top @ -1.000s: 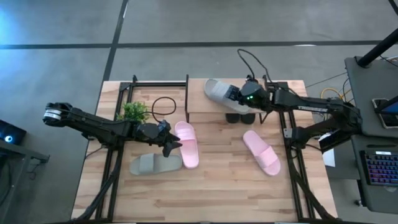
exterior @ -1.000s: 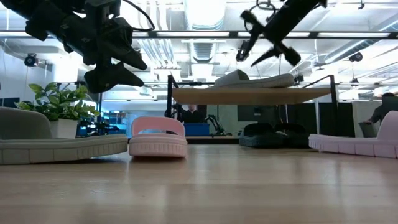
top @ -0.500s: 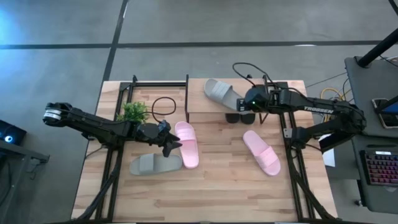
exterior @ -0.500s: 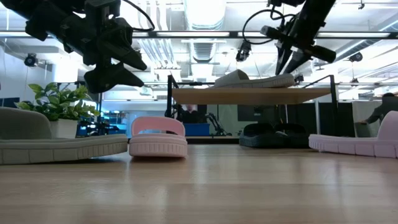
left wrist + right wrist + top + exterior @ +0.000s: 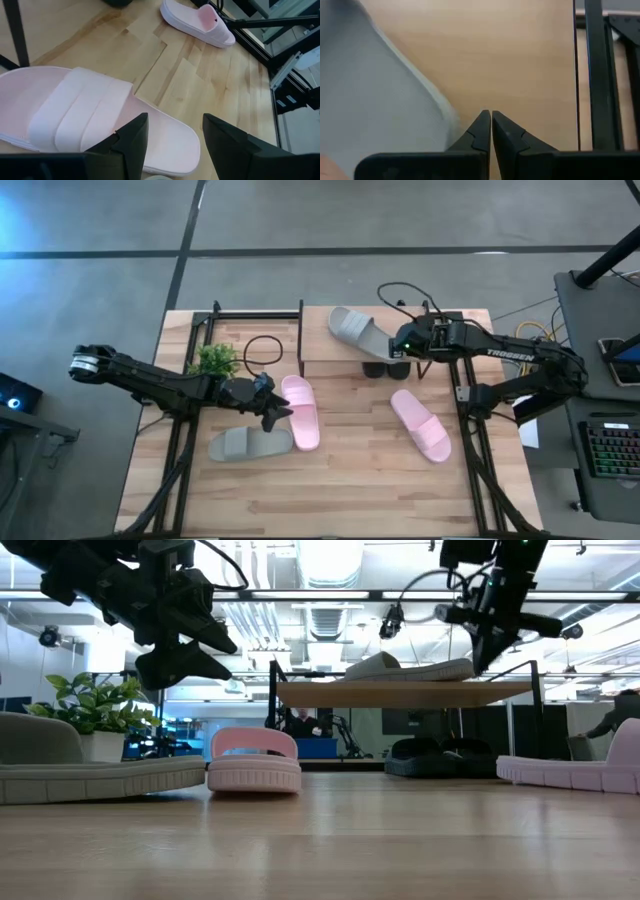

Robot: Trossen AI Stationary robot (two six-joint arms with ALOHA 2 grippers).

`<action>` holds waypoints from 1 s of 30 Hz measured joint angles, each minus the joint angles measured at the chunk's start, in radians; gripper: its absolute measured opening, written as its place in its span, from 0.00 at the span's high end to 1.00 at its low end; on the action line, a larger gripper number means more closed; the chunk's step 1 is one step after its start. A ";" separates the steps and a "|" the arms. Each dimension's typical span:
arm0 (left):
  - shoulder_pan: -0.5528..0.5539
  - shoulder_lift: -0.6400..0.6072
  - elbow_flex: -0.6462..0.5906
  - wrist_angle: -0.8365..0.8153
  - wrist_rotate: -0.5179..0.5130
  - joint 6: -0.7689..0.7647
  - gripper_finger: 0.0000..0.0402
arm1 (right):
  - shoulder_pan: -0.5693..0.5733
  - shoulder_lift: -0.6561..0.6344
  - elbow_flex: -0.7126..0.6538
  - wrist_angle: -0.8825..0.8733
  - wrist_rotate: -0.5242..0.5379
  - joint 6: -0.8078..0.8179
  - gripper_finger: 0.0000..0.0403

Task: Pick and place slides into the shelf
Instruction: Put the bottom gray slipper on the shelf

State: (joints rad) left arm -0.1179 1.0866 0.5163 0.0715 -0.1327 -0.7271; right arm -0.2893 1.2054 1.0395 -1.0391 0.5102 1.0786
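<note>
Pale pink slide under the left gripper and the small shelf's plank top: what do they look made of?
Pale pink slide: looks like moulded foam or soft rubber, matte, one seamless piece with a ribbed strap. Shelf's plank top: light wood, smooth satin finish, faint grain; solid wood or veneer can't be told.

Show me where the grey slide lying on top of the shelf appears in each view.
High view: grey slide on the shelf top, upper centre, beside the right gripper.
Low view: grey slide on the plank, right of centre.
Left wrist view: not in it.
Right wrist view: grey slide fills the left side.
Shared landmark: the shelf's wooden plank.
</note>
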 joint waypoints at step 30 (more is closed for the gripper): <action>0.000 0.000 0.000 0.003 -0.030 -0.027 0.57 | 0.100 0.065 0.032 0.266 -0.289 -0.311 0.98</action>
State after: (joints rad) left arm -0.1180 1.0866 0.5163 0.0742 -0.1623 -0.7540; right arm -0.1897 1.2705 1.0716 -0.7728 0.2211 0.7678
